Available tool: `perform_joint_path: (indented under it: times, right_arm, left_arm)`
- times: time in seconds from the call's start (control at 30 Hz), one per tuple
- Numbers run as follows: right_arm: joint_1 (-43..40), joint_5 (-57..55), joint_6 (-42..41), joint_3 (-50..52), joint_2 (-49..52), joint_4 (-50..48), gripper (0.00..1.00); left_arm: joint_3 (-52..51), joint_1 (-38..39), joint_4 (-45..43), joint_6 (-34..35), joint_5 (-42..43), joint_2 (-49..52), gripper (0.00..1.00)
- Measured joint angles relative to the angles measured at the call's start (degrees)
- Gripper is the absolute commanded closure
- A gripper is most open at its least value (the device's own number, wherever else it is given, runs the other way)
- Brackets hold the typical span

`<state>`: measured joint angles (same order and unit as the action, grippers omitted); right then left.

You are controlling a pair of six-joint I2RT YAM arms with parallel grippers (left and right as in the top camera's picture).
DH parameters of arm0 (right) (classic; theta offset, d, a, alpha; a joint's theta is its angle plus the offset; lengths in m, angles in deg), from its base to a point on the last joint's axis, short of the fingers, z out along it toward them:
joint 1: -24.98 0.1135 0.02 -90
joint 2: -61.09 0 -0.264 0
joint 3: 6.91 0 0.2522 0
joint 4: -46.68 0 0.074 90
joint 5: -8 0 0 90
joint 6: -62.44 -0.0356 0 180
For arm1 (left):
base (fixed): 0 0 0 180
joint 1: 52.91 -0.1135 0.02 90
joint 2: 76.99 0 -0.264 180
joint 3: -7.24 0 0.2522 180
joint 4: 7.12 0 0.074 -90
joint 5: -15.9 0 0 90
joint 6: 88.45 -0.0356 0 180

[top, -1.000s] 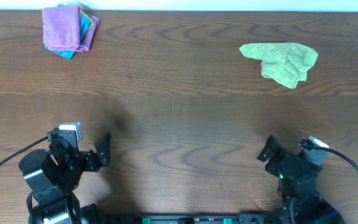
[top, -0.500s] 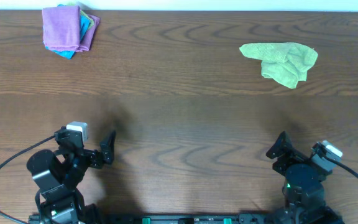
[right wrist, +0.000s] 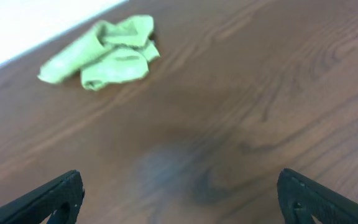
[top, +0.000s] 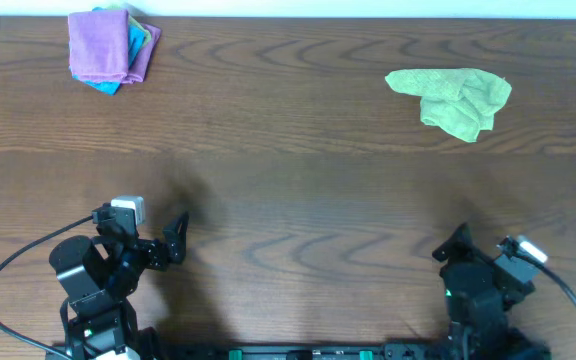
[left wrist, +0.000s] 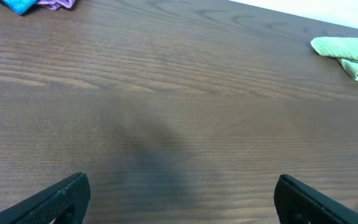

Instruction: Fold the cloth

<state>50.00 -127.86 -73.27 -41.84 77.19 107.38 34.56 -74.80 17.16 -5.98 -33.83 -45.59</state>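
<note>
The pinkish-purple cloth (top: 103,46) lies folded at the far left corner of the table, on top of a bright blue cloth (top: 106,84) and other coloured cloths; a sliver of it shows at the top left of the left wrist view (left wrist: 58,4). My left gripper (top: 176,238) is open and empty near the front left edge, far from the cloth. My right gripper (top: 458,243) is open and empty near the front right edge. Both wrist views show wide-spread fingers over bare wood, the left (left wrist: 179,199) and the right (right wrist: 179,196).
A crumpled lime-green cloth (top: 453,97) lies at the far right; it also shows in the left wrist view (left wrist: 350,53) and the right wrist view (right wrist: 104,53). The table's far edge meets a white wall. Arm bases and cables sit at the front edge.
The right gripper moved right and down, the left shifted slightly right. The cloths have not moved.
</note>
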Motion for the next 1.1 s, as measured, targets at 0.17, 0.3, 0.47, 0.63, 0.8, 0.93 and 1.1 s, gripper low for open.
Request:
perform_joint_path:
  times: [0.17,0.3,0.47,0.63,0.8,0.93,1.1]
  right_arm:
    - [0.0,0.7,-0.2,3.5,0.2,-0.1,0.01]
    - [0.0,0.9,-0.2,3.6,0.3,-0.5,0.01]
    - [0.0,1.0,-0.2,3.6,0.3,-0.5,0.01]
    - [0.0,2.7,-0.2,3.6,0.3,-0.5,0.01]
    - [0.0,6.1,-0.3,3.6,0.3,-2.7,0.01]
    - [0.0,9.3,-0.4,3.6,0.3,-2.6,0.01]
    - [0.0,12.1,-0.4,3.6,0.3,-2.1,0.01]
  left_arm:
    - [0.0,0.0,1.4,0.0,0.0,0.0,0.04]
    - [0.0,0.0,1.6,0.0,0.0,0.0,0.04]
    - [0.0,0.0,1.6,0.0,0.0,0.0,0.04]
    - [0.0,0.0,1.6,0.0,0.0,0.0,0.04]
    - [0.0,0.0,1.6,0.0,0.0,0.0,0.04]
    - [0.0,0.0,1.6,0.0,0.0,0.0,0.04]
    - [0.0,0.0,1.6,0.0,0.0,0.0,0.04]
